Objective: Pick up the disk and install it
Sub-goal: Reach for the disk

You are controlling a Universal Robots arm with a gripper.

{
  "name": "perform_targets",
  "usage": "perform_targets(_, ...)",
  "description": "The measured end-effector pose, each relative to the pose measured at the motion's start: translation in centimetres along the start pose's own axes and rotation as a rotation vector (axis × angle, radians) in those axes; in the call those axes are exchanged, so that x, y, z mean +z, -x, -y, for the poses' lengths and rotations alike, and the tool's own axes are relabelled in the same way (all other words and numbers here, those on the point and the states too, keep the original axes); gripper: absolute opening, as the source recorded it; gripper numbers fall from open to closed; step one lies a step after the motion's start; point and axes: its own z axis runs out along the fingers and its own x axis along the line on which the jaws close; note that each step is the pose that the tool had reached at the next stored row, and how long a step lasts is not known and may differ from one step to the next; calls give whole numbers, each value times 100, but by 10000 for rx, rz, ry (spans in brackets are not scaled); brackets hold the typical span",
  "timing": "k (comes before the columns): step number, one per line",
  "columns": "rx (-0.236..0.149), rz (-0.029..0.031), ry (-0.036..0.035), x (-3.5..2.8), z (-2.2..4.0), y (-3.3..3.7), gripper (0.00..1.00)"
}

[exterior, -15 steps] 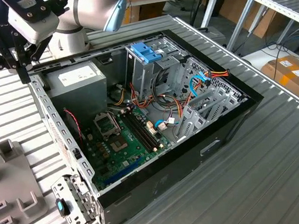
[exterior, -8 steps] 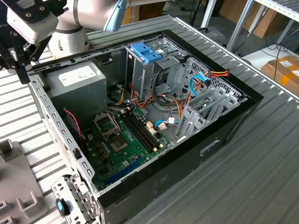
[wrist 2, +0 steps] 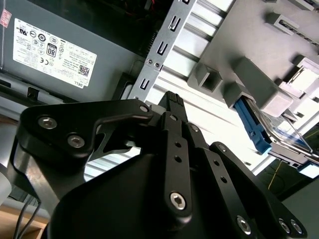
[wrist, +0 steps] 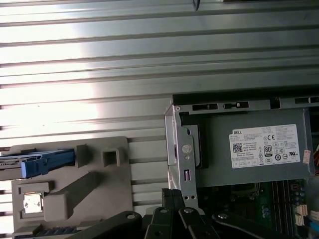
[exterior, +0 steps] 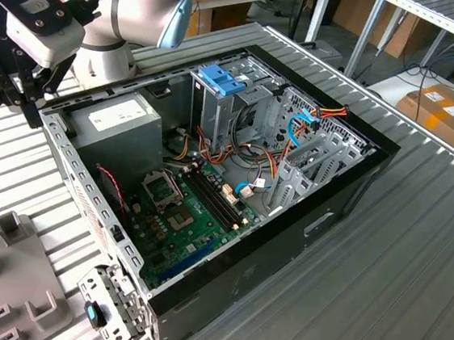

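Overhead, the hand [wrist 2: 173, 98] hangs closed and empty over the worktop [wrist: 99, 59] beside the case [exterior: 262, 276] corner; the disk [wrist: 45, 158] lies slotted in the grey holder [wrist: 75, 196] nearby, apart from the hand

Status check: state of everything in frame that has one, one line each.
claw: shut, empty, at the case corner near the power supply.
disk: sitting in the grey fixture, not picked up.
computer case: lying on its side, panel off, interior open.
power supply: mounted inside the case.
grey fixture: flat on the table beside the case, holding the disk.
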Motion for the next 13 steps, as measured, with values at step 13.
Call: perform_targets(13,2,0,0,-1,2,-21,11)
